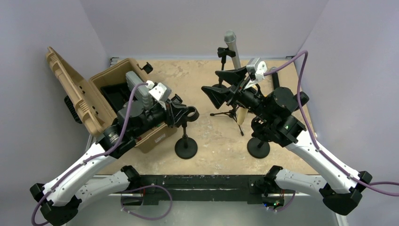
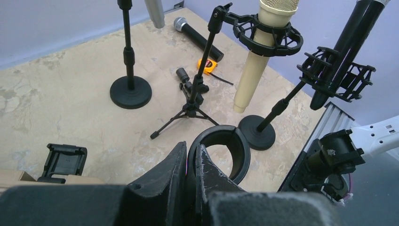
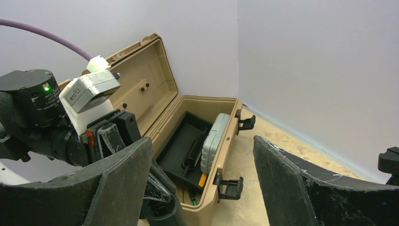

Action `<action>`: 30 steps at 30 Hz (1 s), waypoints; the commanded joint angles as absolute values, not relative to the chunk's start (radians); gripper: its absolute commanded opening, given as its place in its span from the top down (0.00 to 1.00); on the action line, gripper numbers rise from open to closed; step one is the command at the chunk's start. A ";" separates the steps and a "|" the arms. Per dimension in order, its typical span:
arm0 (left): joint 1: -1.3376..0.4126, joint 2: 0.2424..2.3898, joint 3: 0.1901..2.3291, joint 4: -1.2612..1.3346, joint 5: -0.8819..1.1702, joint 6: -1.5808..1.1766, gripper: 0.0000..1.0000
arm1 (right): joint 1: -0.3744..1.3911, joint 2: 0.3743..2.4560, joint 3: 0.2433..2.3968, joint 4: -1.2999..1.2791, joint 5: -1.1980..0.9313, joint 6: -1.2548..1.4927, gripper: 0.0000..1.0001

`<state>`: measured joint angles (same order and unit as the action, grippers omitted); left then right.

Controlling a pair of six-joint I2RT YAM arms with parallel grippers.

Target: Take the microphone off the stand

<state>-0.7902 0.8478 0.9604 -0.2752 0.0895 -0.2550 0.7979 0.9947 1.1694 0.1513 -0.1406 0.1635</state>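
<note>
Left jaws: clamped on the empty black ring clip. Right jaws: apart, near the cream cylindrical microphone seated in its black shock mount. Hazard: an off-centre pull may topple the black tripod stand.

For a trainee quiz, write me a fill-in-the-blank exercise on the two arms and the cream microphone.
1. The left gripper has its jaws ___ on the rim of the black ring clip.
2. The right gripper holds nothing; its jaws stand ___.
3. The cream microphone hangs in a shock mount on the stand whose base is a ___, not a round disc.

Missing words: shut; open; tripod
</note>
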 commanded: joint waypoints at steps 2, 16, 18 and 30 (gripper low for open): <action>-0.804 0.875 0.862 -0.737 0.052 -0.248 1.00 | 0.798 0.998 1.171 0.208 -0.135 0.153 0.23; -0.823 0.855 0.686 -0.507 0.021 -0.298 1.00 | 0.798 1.002 1.170 0.211 -0.152 0.156 0.23; -0.825 0.855 0.696 -0.514 0.011 -0.305 0.97 | 0.799 0.999 1.170 0.212 -0.152 0.157 0.23; -0.822 0.892 1.210 -0.739 -0.006 -0.249 0.23 | 0.798 0.972 1.207 0.163 -0.012 0.149 0.23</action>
